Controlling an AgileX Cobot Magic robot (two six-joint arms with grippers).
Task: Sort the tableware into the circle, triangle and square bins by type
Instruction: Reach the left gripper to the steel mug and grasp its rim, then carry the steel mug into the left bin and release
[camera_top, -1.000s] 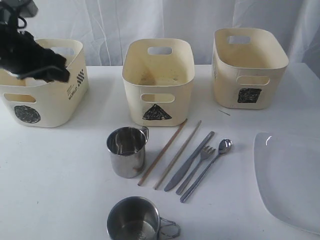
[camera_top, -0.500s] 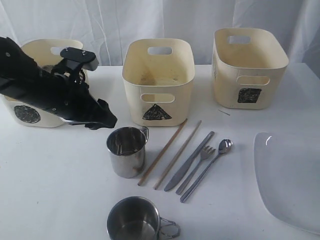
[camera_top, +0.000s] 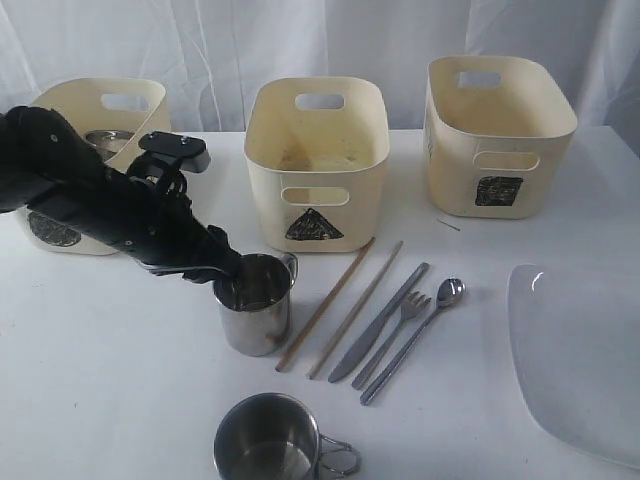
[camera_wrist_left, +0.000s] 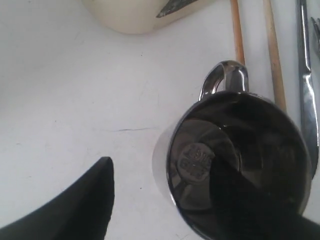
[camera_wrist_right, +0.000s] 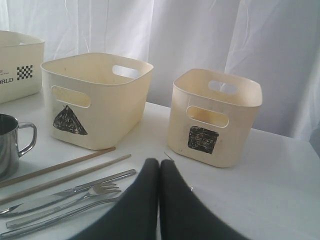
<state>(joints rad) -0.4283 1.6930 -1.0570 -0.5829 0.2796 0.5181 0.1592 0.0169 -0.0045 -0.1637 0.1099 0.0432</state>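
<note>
White table (camera_top: 120, 380); circle bin (camera_wrist_right: 20, 65) lettering reads "ORLD".

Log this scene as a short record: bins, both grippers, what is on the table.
bins: circle bin left, triangle bin middle, square bin right
circle bin contents: a steel item, mostly hidden
left gripper: open, one finger inside the upright mug, the other outside its wall
right gripper: shut, holding nothing
on table: second mug, two chopsticks, knife, fork, spoon, white plate
</note>
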